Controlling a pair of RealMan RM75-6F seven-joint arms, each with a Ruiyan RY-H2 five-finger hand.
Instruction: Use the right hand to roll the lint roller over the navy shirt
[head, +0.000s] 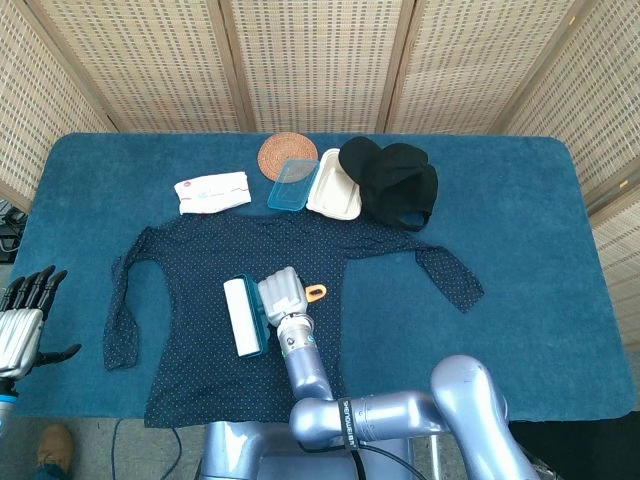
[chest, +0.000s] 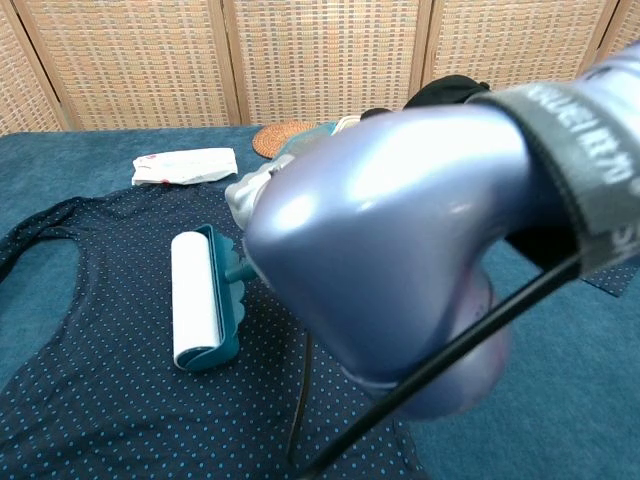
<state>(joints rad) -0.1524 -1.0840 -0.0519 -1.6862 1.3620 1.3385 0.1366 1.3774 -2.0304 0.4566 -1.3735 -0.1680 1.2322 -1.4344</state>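
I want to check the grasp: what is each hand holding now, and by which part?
The right hand holds the lint roller by its handle, with the roller lying on the navy shirt. The left hand holds nothing; its fingers are apart.

- Shirt (head: 210, 300): spread flat on the table (head: 520, 260).
- Lint roller (head: 241, 316): on the shirt.
- Right hand (head: 283, 296): just right of the roller.
- Coaster (head: 287, 153), lid (head: 293, 183), tray (head: 334, 186), cap (head: 393, 182), packet (head: 212, 191): behind the shirt.

Staged test booth: woven screen panels (head: 300, 60) behind blue-carpeted table (head: 520, 220).
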